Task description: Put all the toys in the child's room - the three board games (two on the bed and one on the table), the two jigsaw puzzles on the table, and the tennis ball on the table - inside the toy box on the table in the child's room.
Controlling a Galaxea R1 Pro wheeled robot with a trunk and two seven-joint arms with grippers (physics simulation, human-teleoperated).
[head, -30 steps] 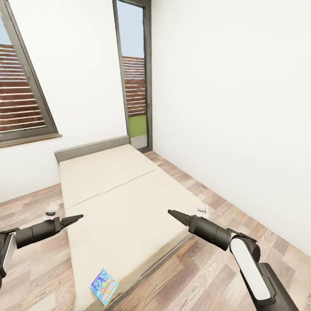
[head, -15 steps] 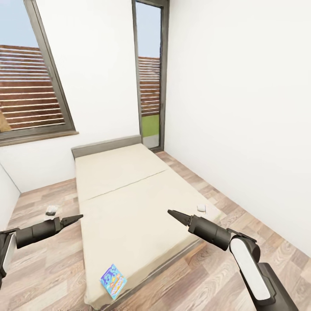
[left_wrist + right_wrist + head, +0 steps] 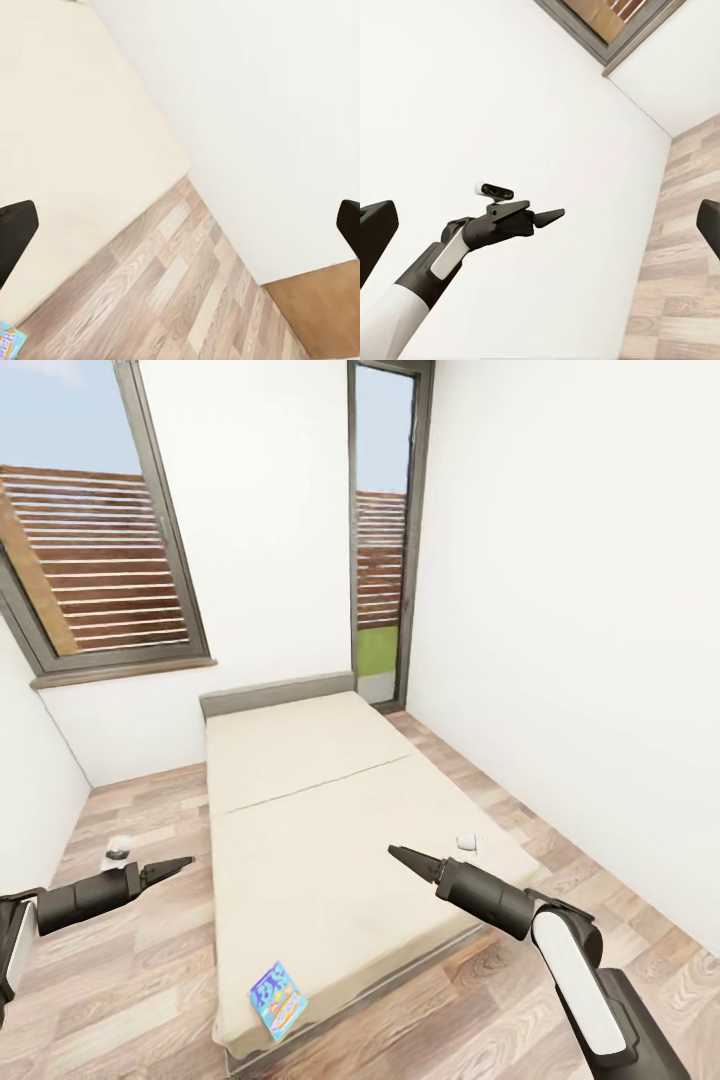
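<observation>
A small blue board game [image 3: 278, 1000] with orange-yellow print lies flat on the near left corner of the beige bed [image 3: 330, 830]; its edge also shows in the left wrist view [image 3: 9, 341]. My left gripper [image 3: 178, 864] hovers above the wood floor left of the bed, open and empty. My right gripper [image 3: 400, 854] hangs over the middle of the mattress, also open and empty. In each wrist view the dark fingertips [image 3: 15, 225] [image 3: 375, 225] stand far apart. The table, toy box, jigsaw puzzles and tennis ball are out of view.
A grey headboard [image 3: 278, 695] stands against the far white wall. A slanted window [image 3: 100, 570] is at the left and a tall dark-framed glass door [image 3: 385, 550] behind the bed. Wood floor [image 3: 540, 830] runs along both sides; a white wall [image 3: 600, 610] bounds the right.
The whole picture has shifted to the right, so the camera has turned left; more of the left wall and window shows. Both arms keep their places in the view, grippers unchanged.
</observation>
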